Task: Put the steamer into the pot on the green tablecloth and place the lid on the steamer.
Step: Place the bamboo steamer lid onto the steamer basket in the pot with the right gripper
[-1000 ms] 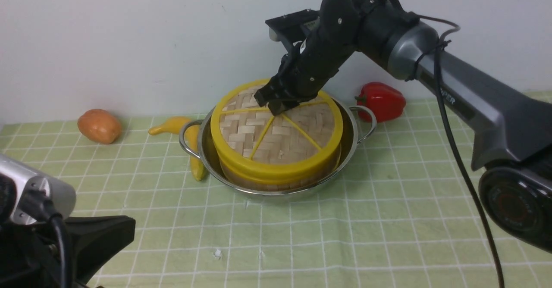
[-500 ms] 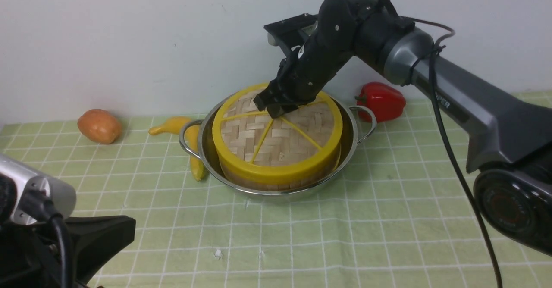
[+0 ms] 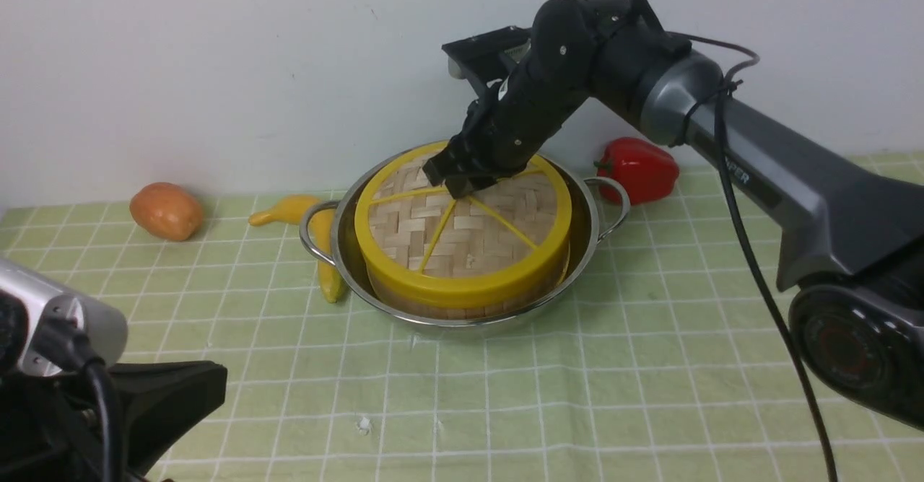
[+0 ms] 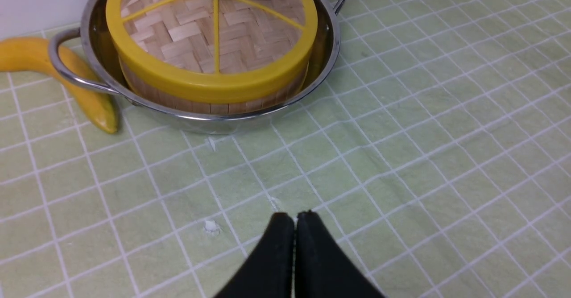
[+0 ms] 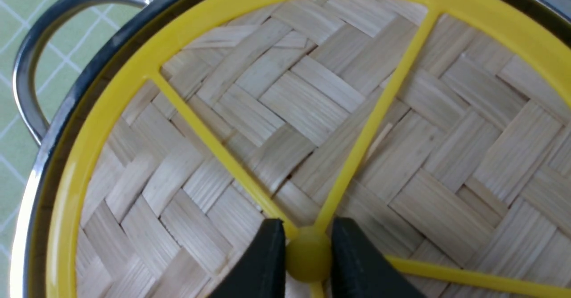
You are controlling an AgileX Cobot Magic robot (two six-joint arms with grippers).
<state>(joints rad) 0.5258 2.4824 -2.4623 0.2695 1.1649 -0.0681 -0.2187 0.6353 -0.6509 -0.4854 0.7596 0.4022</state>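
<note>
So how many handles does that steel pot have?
2. One loop handle is on the robot's left side of the pot, by the banana; the other handle is on the right side, near the red pepper. None seems hidden.

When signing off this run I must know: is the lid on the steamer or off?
On. The lid sits flat atop the steamer in the pot.

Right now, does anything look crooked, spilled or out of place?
The lid sits flat on the steamer in the pot. Only oddities: a banana lying under one pot handle, and a white scrap on the tablecloth.
</note>
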